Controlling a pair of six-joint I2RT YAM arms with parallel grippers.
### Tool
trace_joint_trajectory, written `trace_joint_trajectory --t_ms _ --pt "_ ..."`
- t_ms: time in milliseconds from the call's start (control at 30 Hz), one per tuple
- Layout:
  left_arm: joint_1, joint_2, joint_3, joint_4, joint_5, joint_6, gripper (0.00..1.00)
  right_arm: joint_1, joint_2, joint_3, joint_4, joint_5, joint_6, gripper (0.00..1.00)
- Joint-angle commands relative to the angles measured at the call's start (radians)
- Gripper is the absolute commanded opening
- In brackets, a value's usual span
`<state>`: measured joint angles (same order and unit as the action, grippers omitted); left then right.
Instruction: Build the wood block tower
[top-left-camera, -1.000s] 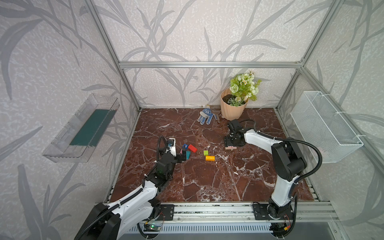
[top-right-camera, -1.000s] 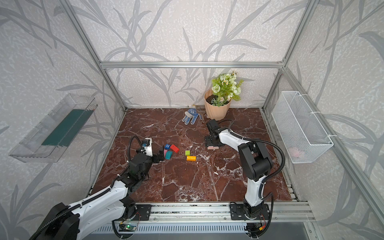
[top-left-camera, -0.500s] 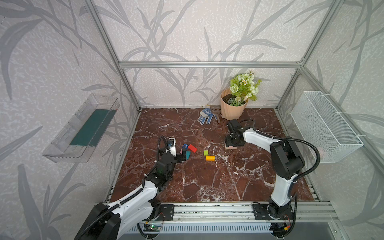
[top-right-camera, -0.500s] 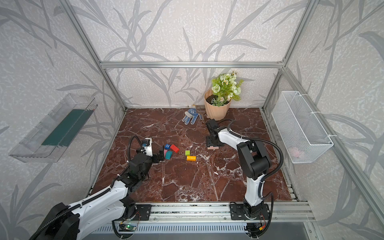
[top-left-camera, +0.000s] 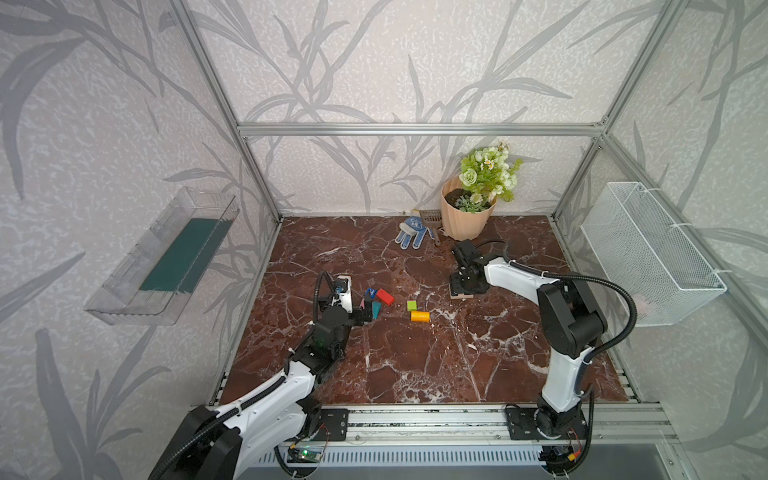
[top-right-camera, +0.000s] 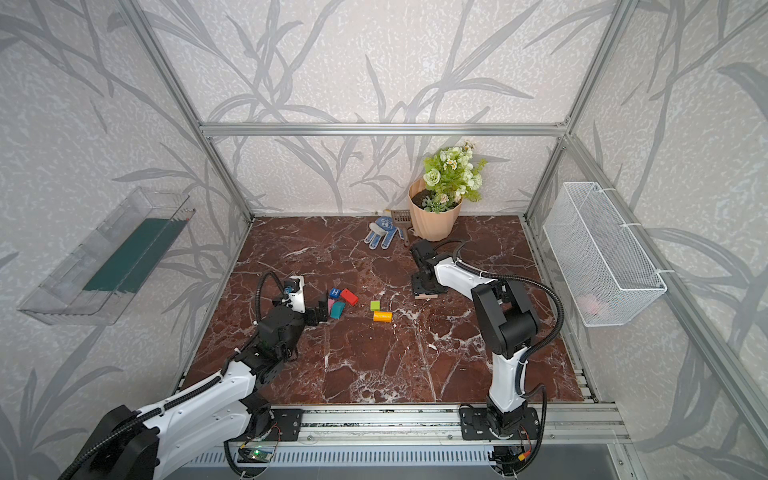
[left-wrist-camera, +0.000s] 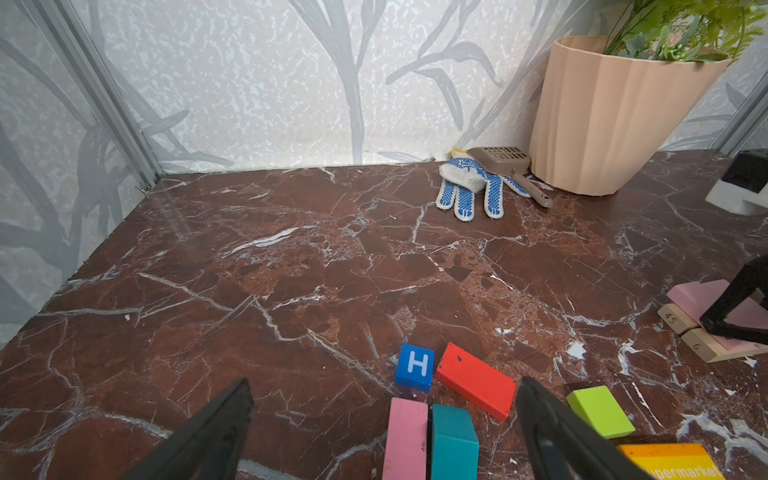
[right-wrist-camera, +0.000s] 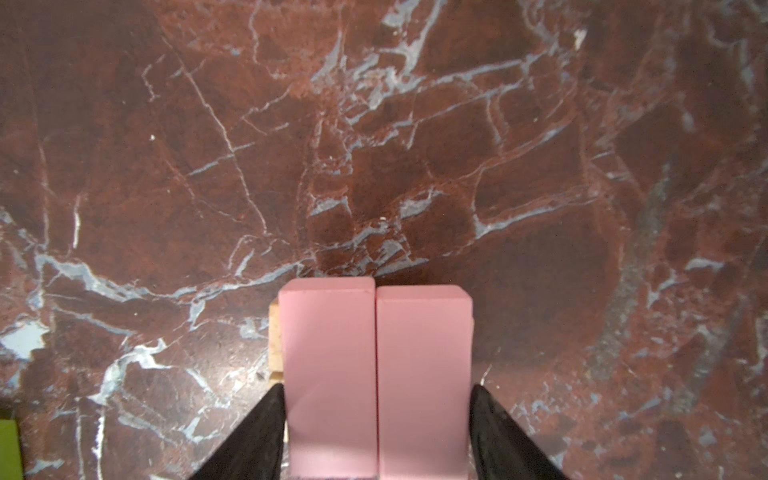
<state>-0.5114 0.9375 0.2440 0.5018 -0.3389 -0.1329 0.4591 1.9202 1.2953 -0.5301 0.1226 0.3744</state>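
The tower is a low stack of two pink blocks (right-wrist-camera: 328, 365) lying side by side on tan blocks (right-wrist-camera: 274, 332), right of the middle of the floor and showing as a tan edge (top-left-camera: 461, 296) in a top view. My right gripper (right-wrist-camera: 377, 388) points down over it, shut on the pink pair with one finger against each outer side. My left gripper (left-wrist-camera: 384, 382) stands open low over the floor. Just ahead of it lie a blue H cube (left-wrist-camera: 414, 366), red block (left-wrist-camera: 476, 386), pink block (left-wrist-camera: 405, 436) and teal block (left-wrist-camera: 453, 440). Beside them lie a lime block (left-wrist-camera: 600, 411) and orange block (left-wrist-camera: 669, 461).
A peach flowerpot (top-left-camera: 465, 220) with a plant stands at the back, with a blue-dotted glove (top-left-camera: 411, 235) and a grey scoop (top-left-camera: 430, 218) beside it. A white wire basket (top-left-camera: 648, 257) hangs on the right wall, a clear tray (top-left-camera: 166, 253) on the left wall.
The right gripper's jaws have narrowed onto the two pink blocks. The left arm and the loose blocks have not moved.
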Motion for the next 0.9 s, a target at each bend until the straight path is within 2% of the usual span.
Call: trace_joint_trajectory --t_ms 0,867 --pt "-0.004 -0.009 -0.013 0.018 0.0 0.001 0.99 0.007 0.014 0.026 -0.03 0.008 0.006 0.65" --pt "-0.003 -0.014 -0.015 0.02 0.0 0.001 0.99 0.016 -0.013 -0.022 -0.022 0.003 0.017 0.63"
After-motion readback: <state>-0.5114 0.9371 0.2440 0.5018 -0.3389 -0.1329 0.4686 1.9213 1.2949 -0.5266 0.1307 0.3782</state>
